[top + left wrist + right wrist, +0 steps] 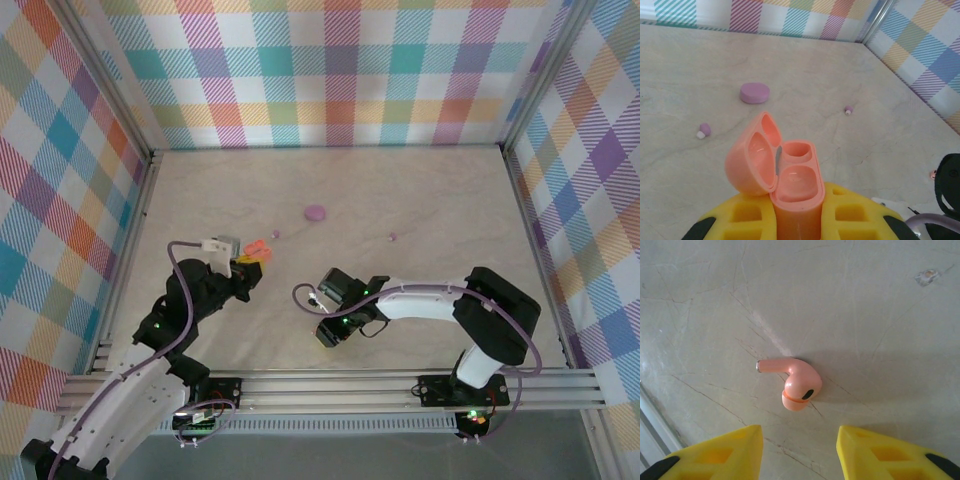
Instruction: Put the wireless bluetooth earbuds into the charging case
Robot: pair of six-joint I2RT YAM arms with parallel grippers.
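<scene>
Holding entry: left gripper [797,212] is clenched on the lower body of the orange-pink case [796,182], which stands upright between its yellow fingers [747,214]. The lid [751,161] is swung open to the left, and both wells [796,151] look empty.

Right gripper [800,440] hangs over the orange-pink earbud [794,381] with jaws released, one on each side and neither touching. The bud lies on its side on the table [880,300], well to the right of the case and nearer the arm bases.

Purple case [754,93] sits closed beyond the orange-pink case. One of the purple earbuds [703,130] lies slightly nearer the arms and left of it, the other [848,109] slightly nearer and right.

Judged step: pick-up of the first bud, no insertion done.

Risks:
- The bud is small and rounded (slick plastic, likely), so closing off-centre could squirt it out sideways.
- A pinch on the stem [771,365] alone could let it pivot, spoiling alignment with a well.
- Pushing the bud in hard could tip or slide the case in the left grip.
- The open lid stands close beside the wells and could be knocked.
</scene>
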